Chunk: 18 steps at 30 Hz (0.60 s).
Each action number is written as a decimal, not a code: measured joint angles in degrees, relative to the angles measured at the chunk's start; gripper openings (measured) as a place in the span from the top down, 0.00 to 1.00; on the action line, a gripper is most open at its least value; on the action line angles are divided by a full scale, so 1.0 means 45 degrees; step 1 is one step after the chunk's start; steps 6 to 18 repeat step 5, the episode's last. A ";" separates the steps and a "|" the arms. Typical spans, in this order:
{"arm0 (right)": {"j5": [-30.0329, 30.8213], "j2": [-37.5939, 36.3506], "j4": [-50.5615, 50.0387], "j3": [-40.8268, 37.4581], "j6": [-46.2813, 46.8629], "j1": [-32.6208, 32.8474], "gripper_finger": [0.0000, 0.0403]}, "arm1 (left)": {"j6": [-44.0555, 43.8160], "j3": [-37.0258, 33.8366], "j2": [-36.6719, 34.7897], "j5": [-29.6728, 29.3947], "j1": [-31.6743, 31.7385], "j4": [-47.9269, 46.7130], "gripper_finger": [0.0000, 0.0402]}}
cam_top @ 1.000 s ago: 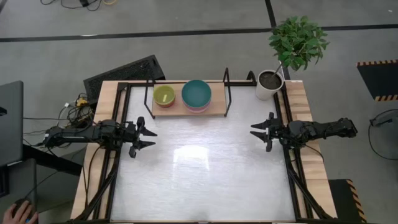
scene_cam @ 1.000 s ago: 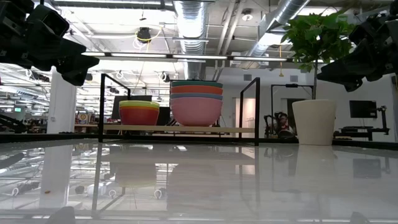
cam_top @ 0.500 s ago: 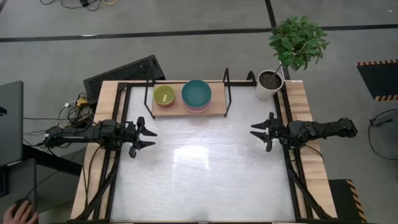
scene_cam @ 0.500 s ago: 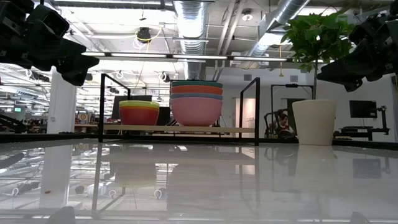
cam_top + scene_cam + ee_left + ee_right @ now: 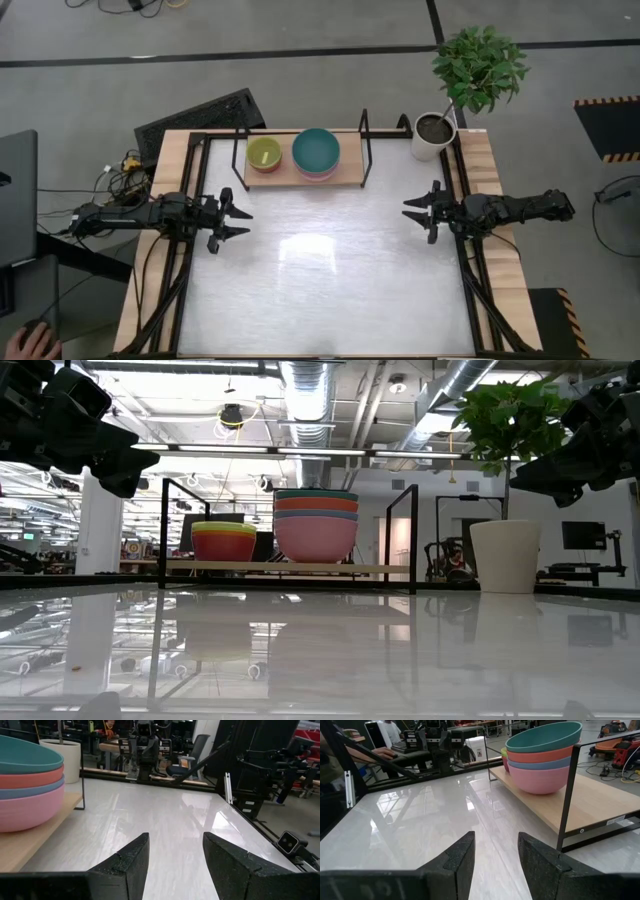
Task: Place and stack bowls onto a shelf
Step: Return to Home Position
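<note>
shelf (image 5: 352, 172): teal-topped bowl stack (image 5: 316, 150), lime-topped bowl stack (image 5: 264, 153) | left end effector (image 5: 244, 222) part open | right end effector (image 5: 408, 210) part open

Bright, even overhead light — soft glare on the glossy tabletop (image 5: 330, 290).

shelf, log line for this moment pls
shelf: two bowl stacks; large stack: teal top; small stack: beside it; left pincer: open, empty, left side; right pincer: open, empty, right side

Two bowl stacks (image 5: 316, 150), one shelf (image 5: 350, 172), one potted plant (image 5: 433, 135), two arms (image 5: 150, 213).
</note>
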 joint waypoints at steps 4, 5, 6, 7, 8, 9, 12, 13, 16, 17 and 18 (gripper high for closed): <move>0.0000 -0.0003 0.0000 0.0002 0.0000 -0.0002 0.57 | 0.0000 0.0000 0.0001 0.0000 -0.0002 0.0000 0.57; 0.0000 -0.0005 0.0001 0.0000 0.0000 -0.0001 0.57 | 0.0000 0.0003 0.0005 0.0000 -0.0003 0.0000 0.57; 0.0000 -0.0005 0.0001 0.0000 0.0000 -0.0001 0.57 | 0.0000 0.0003 0.0005 0.0000 -0.0003 0.0000 0.57; 0.0000 -0.0005 0.0001 0.0000 0.0000 -0.0001 0.57 | 0.0000 0.0003 0.0005 0.0000 -0.0003 0.0000 0.57; 0.0000 -0.0005 0.0001 0.0000 0.0000 -0.0001 0.57 | 0.0000 0.0003 0.0005 0.0000 -0.0003 0.0000 0.57; 0.0000 -0.0005 0.0001 0.0000 0.0000 -0.0001 0.57 | 0.0000 0.0003 0.0005 0.0000 -0.0003 0.0000 0.57; 0.0000 -0.0005 0.0001 0.0000 0.0000 -0.0001 0.57 | 0.0000 0.0003 0.0005 0.0000 -0.0003 0.0000 0.57; 0.0000 -0.0005 0.0001 0.0000 0.0000 -0.0001 0.57 | 0.0000 0.0003 0.0005 0.0000 -0.0003 0.0000 0.57; 0.0000 -0.0005 0.0001 0.0000 0.0000 -0.0001 0.57 | 0.0000 0.0003 0.0005 0.0000 -0.0003 0.0000 0.57; 0.0000 -0.0005 0.0001 0.0000 0.0000 -0.0001 0.57 | 0.0000 0.0003 0.0005 0.0000 -0.0003 0.0000 0.57; 0.0000 -0.0005 0.0001 0.0000 0.0000 -0.0001 0.57 | 0.0000 0.0003 0.0005 0.0000 -0.0003 0.0000 0.57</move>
